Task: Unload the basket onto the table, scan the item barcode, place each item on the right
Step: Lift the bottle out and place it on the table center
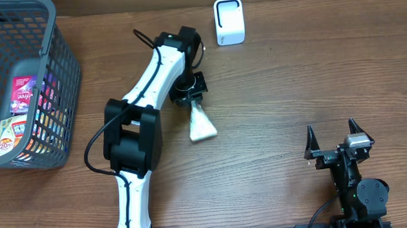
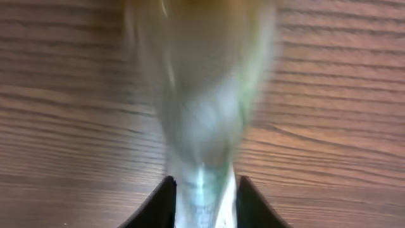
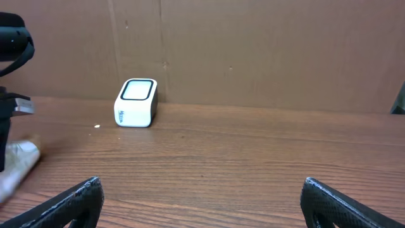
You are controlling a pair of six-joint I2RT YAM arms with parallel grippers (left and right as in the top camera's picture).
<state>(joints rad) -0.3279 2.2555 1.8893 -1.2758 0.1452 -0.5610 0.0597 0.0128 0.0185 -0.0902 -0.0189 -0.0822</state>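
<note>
The pale packet [image 1: 202, 125] appears to be tilted up off the wooden table [image 1: 278, 83], well short of the white scanner [image 1: 228, 21]. Its narrow end is sitting between the fingers of the left gripper [image 1: 192, 101], but the wrist view is blurring, so I cannot tell whether they are pinching it. The right gripper [image 1: 330, 129] is standing spread wide and empty, probably leaving the scanner's front unobstructed
</note>
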